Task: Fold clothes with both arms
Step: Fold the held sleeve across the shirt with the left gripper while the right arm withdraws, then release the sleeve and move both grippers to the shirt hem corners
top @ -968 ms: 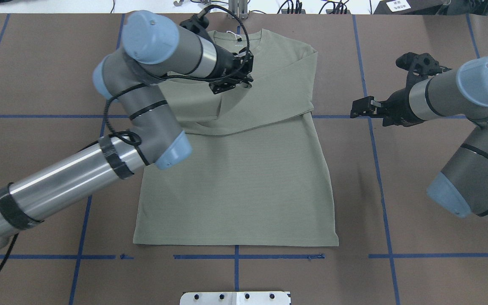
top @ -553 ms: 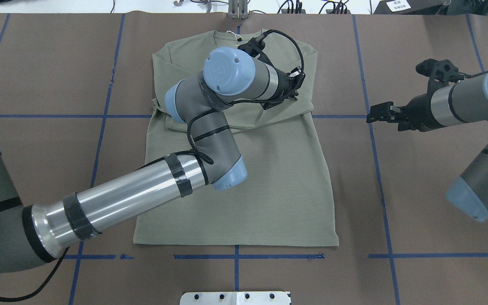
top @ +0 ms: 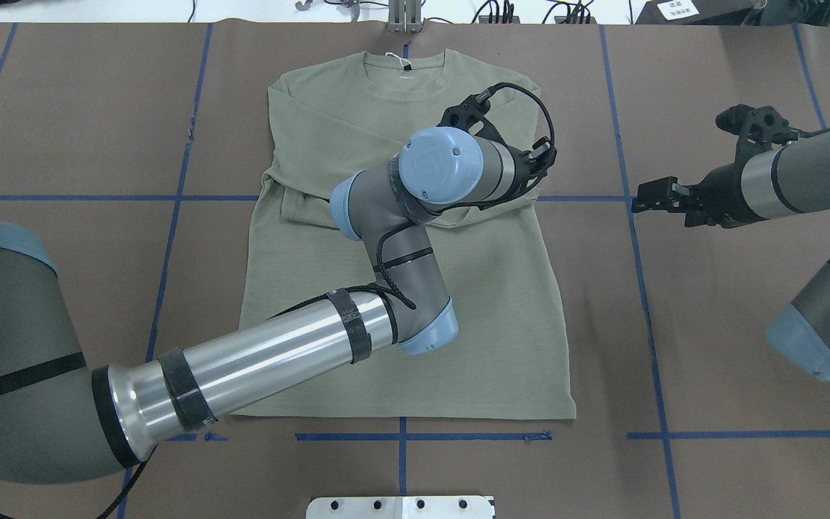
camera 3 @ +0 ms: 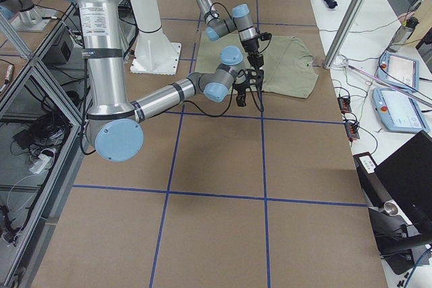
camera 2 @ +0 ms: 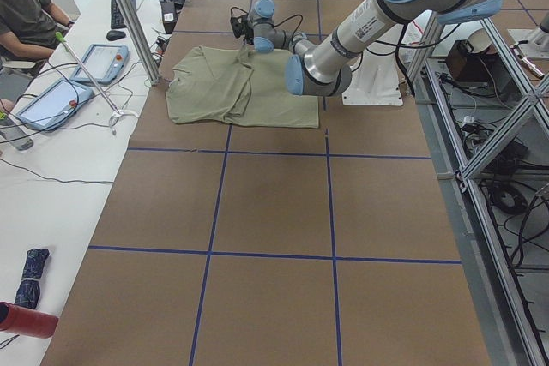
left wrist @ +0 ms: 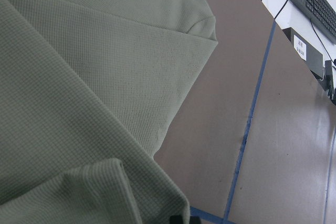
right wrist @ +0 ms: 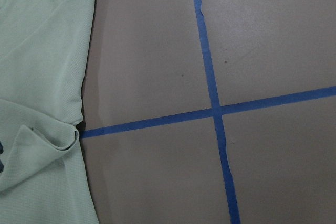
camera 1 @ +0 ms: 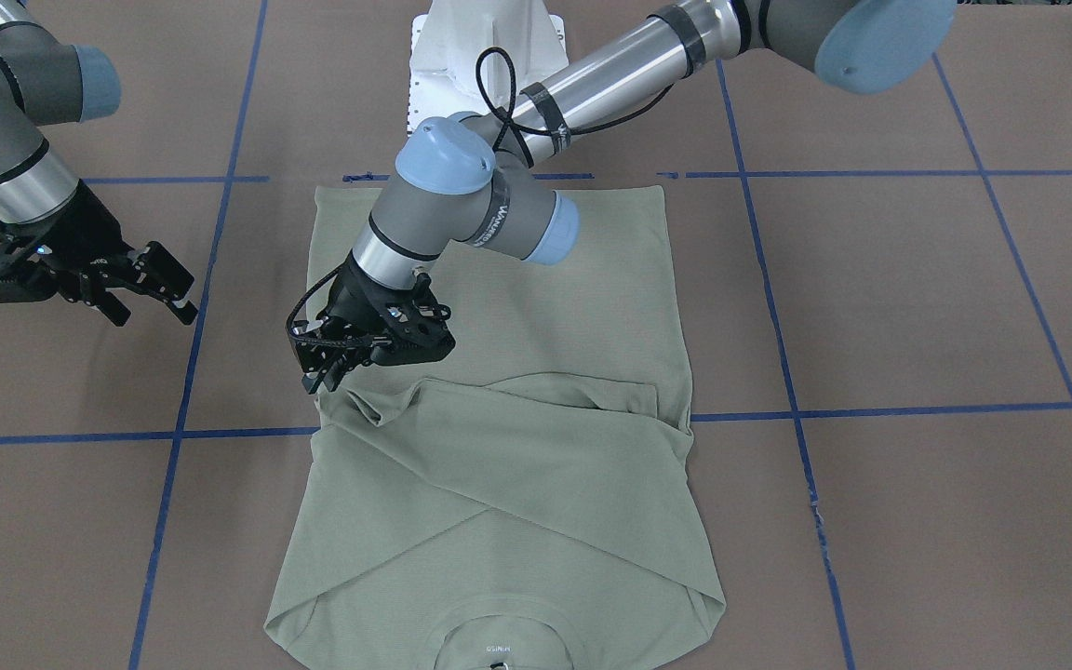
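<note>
- Sage-green long-sleeved shirt (top: 501, 303) lay flat mid-table on the brown table cover (top: 732, 303), inside the blue tape grid (top: 402, 437).
- Its collar (top: 404, 68) was at the edge far from the robot, and its hem was nearest the robot.
- White tag (top: 391, 55) showed at the collar.
- Both sleeves were folded across the chest and overlapped.
- One cuff (camera 1: 364, 402) sat bunched at the shirt's edge on the robot's right.
- Left arm (top: 278, 353) was stretched over the shirt body, with its wrist above the crossed sleeves.
- Left gripper (camera 1: 320, 377) pointed down just beside that cuff.
- Its fingers were slightly apart, not pinching fabric; couldn't tell whether they touched the cloth.
- Right arm (top: 797, 180) was off on the robot's right, clear of the shirt.
- Right gripper (camera 1: 184, 300) hung over bare cover with its fingers spread and nothing between them.
</note>
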Robot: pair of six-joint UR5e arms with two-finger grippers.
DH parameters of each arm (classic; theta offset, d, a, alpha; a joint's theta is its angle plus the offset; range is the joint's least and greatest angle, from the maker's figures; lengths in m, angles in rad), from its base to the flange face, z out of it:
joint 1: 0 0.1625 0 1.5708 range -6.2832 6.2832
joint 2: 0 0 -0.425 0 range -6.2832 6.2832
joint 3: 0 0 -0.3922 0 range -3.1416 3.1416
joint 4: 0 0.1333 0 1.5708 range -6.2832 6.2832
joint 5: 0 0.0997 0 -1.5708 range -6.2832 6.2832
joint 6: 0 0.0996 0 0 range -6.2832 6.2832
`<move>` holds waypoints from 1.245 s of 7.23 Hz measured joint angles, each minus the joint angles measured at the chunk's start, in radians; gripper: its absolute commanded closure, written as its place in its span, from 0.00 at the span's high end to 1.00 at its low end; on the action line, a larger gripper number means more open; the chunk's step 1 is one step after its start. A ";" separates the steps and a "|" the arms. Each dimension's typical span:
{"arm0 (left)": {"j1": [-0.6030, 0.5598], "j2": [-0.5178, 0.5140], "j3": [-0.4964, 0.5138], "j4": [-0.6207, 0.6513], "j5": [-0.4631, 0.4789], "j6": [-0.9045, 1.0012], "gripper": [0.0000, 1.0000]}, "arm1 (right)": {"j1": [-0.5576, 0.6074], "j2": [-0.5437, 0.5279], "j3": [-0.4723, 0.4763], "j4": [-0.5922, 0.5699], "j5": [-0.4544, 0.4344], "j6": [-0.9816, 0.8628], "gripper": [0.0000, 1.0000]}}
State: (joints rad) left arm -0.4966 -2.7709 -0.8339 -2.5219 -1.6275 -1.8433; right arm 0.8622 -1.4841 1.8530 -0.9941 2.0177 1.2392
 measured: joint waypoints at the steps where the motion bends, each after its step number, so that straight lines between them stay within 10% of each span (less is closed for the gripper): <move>1: 0.007 -0.003 0.004 -0.002 0.019 -0.001 0.72 | -0.001 0.000 -0.001 0.000 -0.002 0.001 1.00; 5: -0.029 0.190 -0.319 0.073 -0.048 0.037 0.67 | -0.038 0.015 0.036 -0.004 -0.028 0.126 1.00; 9: -0.125 0.598 -0.837 0.346 -0.215 0.344 0.68 | -0.478 0.019 0.182 -0.172 -0.443 0.527 0.93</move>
State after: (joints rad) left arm -0.6220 -2.1729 -1.6706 -2.1754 -1.8427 -1.4992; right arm 0.3842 -1.4647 2.0353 -1.1661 1.5748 1.7666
